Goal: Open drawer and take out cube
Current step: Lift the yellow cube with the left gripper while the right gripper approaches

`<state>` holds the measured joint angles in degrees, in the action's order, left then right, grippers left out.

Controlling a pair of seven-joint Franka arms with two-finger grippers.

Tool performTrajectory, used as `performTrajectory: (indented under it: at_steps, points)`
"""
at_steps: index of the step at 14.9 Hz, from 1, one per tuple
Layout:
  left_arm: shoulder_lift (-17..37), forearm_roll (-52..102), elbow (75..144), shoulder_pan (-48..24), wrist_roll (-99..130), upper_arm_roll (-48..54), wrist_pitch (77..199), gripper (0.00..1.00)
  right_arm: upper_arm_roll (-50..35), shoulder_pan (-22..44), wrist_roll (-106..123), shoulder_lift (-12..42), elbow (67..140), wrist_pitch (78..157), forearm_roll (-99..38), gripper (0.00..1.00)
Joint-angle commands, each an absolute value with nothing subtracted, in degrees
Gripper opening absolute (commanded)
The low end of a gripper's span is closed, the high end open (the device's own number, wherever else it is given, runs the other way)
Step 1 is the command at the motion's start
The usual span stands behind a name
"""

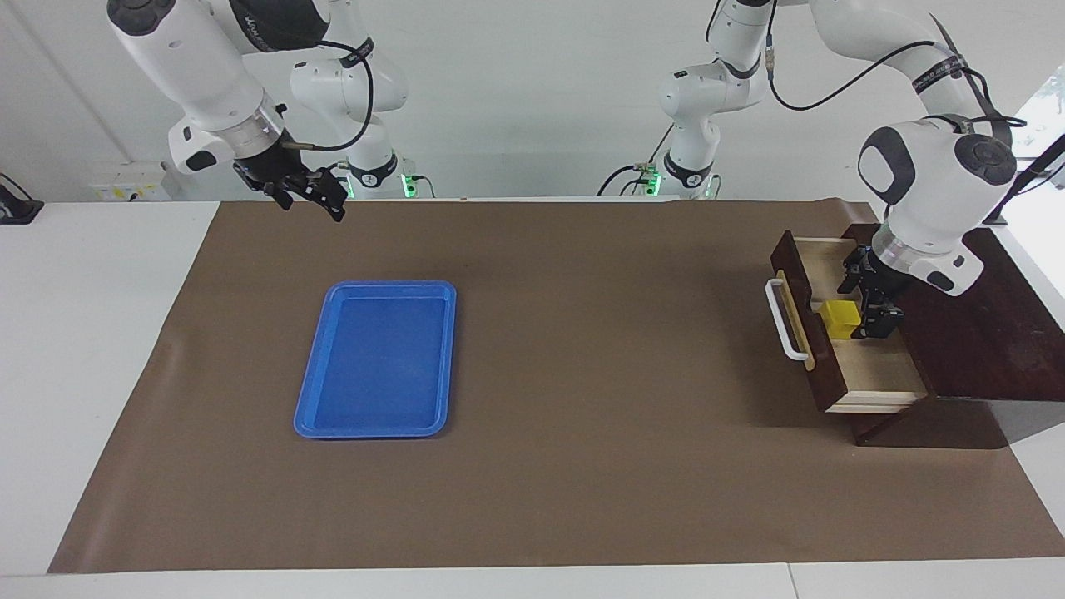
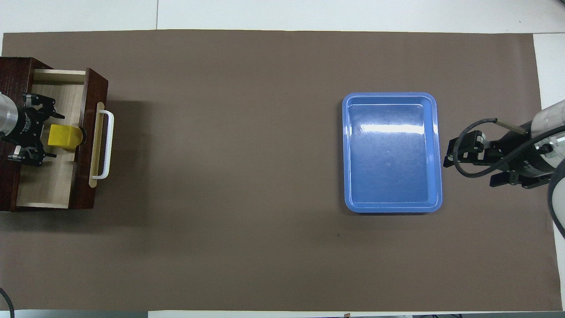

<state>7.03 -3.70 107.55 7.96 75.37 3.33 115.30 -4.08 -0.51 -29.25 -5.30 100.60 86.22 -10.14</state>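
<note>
blue tray (image 1: 378,359), open drawer (image 1: 865,366), cube (image 1: 839,319) inside

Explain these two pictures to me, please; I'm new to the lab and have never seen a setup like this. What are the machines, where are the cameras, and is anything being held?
These are two robot arms at a table covered by a brown mat. One picture faces the robots from across the table; the other looks down from above their end. The drawer of a dark wooden box is pulled open, with a yellow cube inside. The left gripper is down in the drawer, open beside the cube, not yet holding it. The right gripper waits open in the air near an empty blue tray. Nothing is held.
</note>
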Motion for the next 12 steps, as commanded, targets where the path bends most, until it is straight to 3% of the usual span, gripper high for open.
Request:
performTrajectory:
  at_steps: [1,5,8,10,11,12]
  points:
    - [6.15,-2.81,109.6,8.44,75.76,3.43,117.16,1.0,-4.13,1.13,-38.46,-7.56,105.37,89.38,-14.92,1.0]
    - [5.98,-2.72,110.21,8.44,75.59,3.43,117.25,0.88,-4.04,3.86,-48.49,-7.21,107.75,92.8,-19.68,1.0]
    - [5.98,-2.72,110.21,8.53,75.5,3.43,117.25,0.66,-4.13,6.15,-53.6,-5.19,107.84,95.88,-21.96,1.0]
    - [5.98,-2.72,110.21,8.53,75.5,3.43,117.33,0.36,-4.04,7.11,-57.46,-3.53,107.84,99.21,-24.6,1.0]
    - [5.98,-2.72,110.21,8.53,75.41,3.43,117.25,0.08,-4.13,8.42,-59.31,-2.65,107.84,100.71,-24.96,1.0]
    - [5.98,-2.72,110.21,8.53,75.41,3.43,117.33,0.0,-4.13,9.48,-61.68,-1.59,107.84,102.72,-26.53,1.0]
